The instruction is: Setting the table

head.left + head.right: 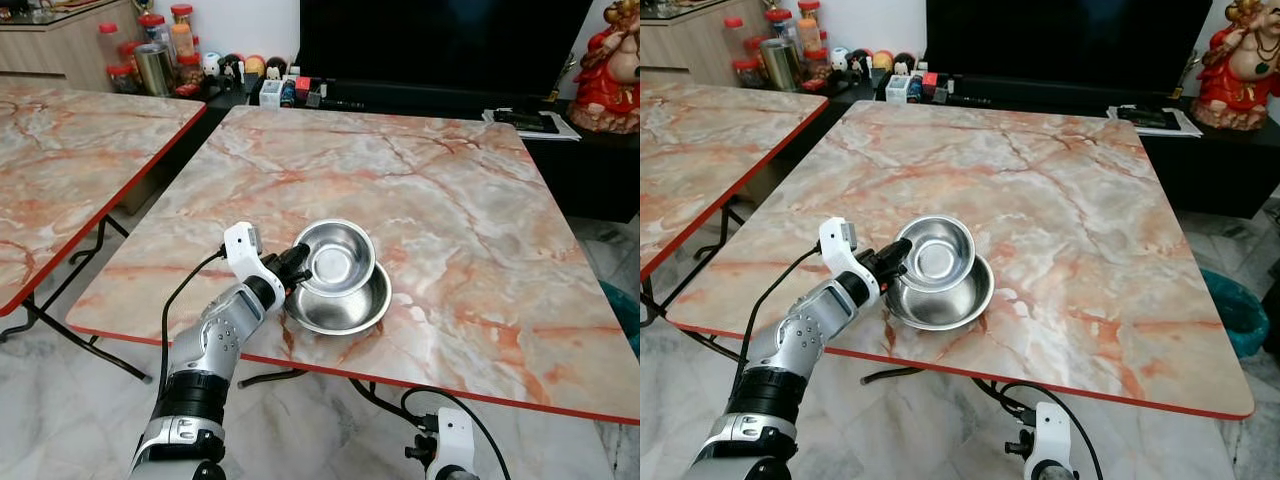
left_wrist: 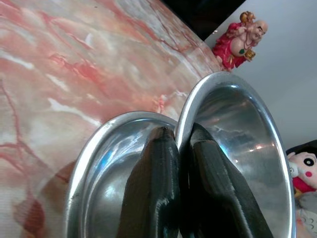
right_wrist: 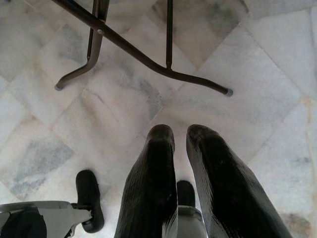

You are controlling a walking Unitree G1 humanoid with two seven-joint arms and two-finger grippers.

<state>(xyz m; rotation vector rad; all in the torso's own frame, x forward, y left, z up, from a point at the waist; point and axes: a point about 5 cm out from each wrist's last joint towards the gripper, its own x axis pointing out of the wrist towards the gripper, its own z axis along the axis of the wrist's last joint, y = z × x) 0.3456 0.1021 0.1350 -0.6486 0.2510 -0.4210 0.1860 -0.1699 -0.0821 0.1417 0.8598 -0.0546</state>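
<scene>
Two steel bowls are near the front edge of the marble table (image 1: pixel 450 190). The upper bowl (image 1: pixel 337 255) is tilted and lifted a little out of the lower bowl (image 1: pixel 345 305), which lies flat on the table. My left gripper (image 1: pixel 298 268) is shut on the upper bowl's near rim, one finger (image 2: pixel 156 188) outside and the other inside, as the left wrist view shows with the upper bowl (image 2: pixel 237 144) and the lower bowl (image 2: pixel 106 163). My right gripper (image 3: pixel 179 136) hangs below the table over the floor, its fingers close together with nothing between them.
A second marble table (image 1: pixel 70 140) stands to the left across a narrow gap. Behind the table are a dark TV unit (image 1: pixel 440 40), jars (image 1: pixel 155 55), small toys and a red figurine (image 1: pixel 610 75). Table legs (image 3: pixel 133 49) cross the marble floor below.
</scene>
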